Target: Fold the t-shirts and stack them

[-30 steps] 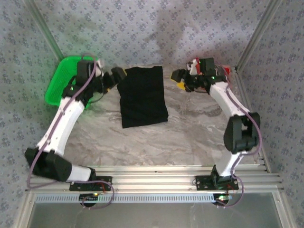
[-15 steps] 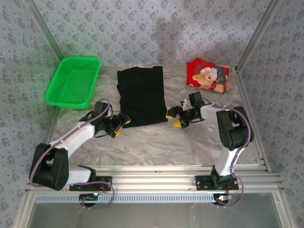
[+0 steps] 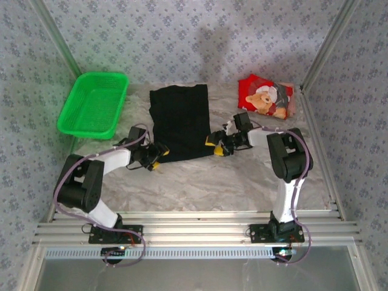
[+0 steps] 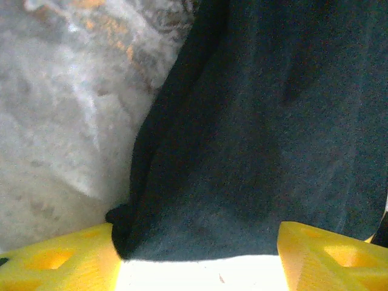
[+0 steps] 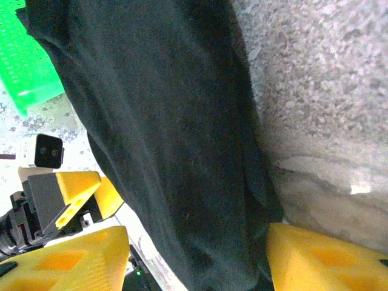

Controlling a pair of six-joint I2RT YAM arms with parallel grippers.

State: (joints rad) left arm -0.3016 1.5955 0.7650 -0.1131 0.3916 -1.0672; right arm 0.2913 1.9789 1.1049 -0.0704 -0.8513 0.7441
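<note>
While the black t-shirt lies flat at the middle of the table, narrowed to a tall rectangle, you look to be at the grasp for its next fold. Your left gripper sits at its near-left corner and your right gripper at its near-right corner. On both wrist cameras the yellow fingers stand apart with the hem between them, nothing pinched yet. Next, close on the 2 corners together and carry the near edge toward the far one. The red bag waits far right, the green basket far left.
</note>
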